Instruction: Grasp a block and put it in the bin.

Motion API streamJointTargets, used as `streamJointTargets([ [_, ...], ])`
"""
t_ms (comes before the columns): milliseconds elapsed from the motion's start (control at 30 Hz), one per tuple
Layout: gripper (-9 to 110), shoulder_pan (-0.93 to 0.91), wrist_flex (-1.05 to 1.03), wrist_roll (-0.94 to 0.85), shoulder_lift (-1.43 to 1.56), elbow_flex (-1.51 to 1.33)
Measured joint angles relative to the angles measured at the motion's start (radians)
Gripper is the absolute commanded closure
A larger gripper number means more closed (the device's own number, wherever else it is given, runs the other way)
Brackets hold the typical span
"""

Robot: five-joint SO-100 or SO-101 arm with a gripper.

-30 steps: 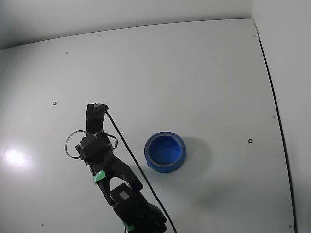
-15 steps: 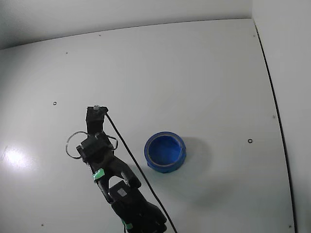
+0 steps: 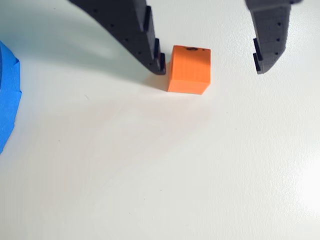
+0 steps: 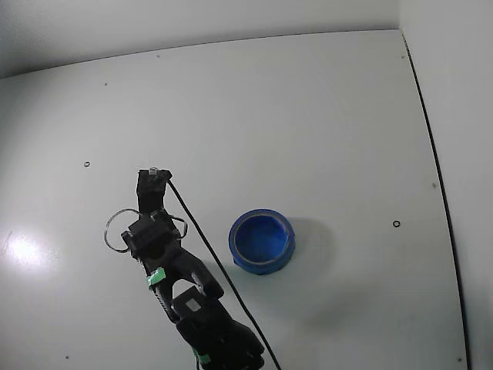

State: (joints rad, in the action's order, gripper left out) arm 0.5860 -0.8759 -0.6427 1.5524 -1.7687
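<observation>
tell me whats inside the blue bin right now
In the fixed view the bin shows only its own blue floor, with nothing in it. The block sits on the table between the open gripper fingers; the arm hides it in that view.

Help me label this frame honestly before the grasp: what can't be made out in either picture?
- Block: clear in the wrist view, but in the fixed view the arm hides it entirely.
- Bin: cut off by the left edge of the wrist view, only a blue sliver shows; whole in the fixed view.
- Gripper: open jaws clear in the wrist view; unreadable in the fixed view.
- Dark marks on the block's top: too small to read.
</observation>
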Motion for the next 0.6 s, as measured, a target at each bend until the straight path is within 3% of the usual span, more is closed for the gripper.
streamJointTargets([
  [600,75,0.008,0.012,0.000,-0.110,0.006],
])
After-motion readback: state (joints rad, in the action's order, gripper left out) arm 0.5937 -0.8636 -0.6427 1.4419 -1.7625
